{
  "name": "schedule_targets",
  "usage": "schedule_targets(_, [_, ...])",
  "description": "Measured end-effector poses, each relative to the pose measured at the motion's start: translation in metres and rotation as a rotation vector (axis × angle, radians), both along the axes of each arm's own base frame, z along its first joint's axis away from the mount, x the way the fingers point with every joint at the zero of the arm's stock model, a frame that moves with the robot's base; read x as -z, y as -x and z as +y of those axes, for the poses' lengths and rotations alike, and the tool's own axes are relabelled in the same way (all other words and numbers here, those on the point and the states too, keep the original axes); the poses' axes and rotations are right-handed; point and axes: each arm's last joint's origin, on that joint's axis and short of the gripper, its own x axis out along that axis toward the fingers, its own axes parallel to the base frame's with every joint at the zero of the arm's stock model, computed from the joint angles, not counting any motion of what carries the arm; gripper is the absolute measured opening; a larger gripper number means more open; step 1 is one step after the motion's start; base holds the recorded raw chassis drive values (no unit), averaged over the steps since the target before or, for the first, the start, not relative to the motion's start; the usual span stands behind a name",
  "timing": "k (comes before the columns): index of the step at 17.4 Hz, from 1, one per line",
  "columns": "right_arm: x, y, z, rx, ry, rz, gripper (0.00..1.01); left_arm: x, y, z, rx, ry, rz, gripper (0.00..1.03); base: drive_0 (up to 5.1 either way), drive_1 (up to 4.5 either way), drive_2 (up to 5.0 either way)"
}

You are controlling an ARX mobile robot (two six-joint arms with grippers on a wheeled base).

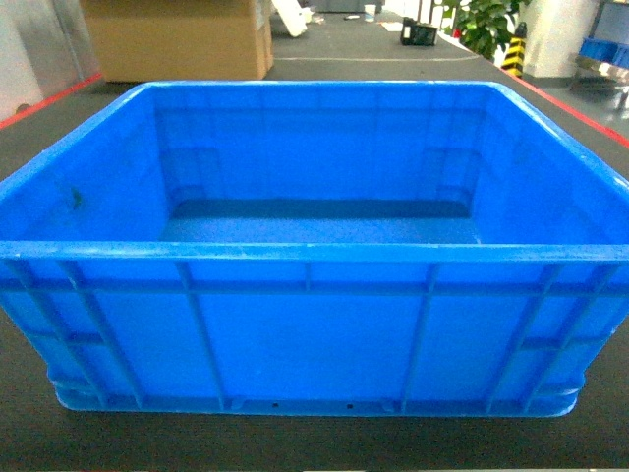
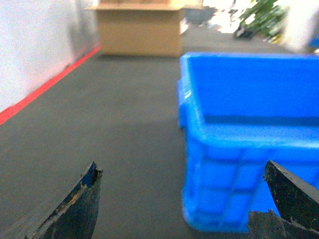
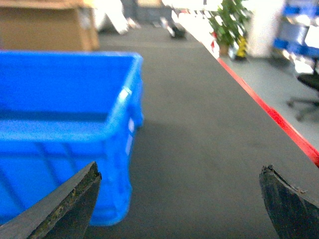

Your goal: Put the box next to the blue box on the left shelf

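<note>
The big blue box (image 1: pixel 314 324) sits on the dark grey floor (image 1: pixel 314 447), right in front of the robot. It has nothing inside. Its sides have ribs, and its rim is thick.

The left gripper (image 2: pixel 187 199) is wide open. It is low, by the box's left corner, and is not holding it. The right gripper (image 3: pixel 182 201) is wide open too, by the box's right corner, with floor between its tips.

A large cardboard box (image 1: pixel 177 39) stands far behind. A green plant (image 1: pixel 486 25) is at the back right. A red line (image 3: pixel 271 117) runs along the floor.
</note>
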Motion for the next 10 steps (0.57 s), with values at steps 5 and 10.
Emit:
schedule_targets(5, [-0.002,-0.007,0.001,0.306,0.004,0.199,0.98,-0.004,-0.01,-0.003,-0.272,-0.033,0.075,0.98,0.0,0.0,0.0])
schedule_targets(10, [-0.062,-0.074,0.011,0.115,-0.088,0.246,0.98,-0.07,-0.084,-0.026,-0.112,0.002,0.088,0.98,0.0,0.0,0.0])
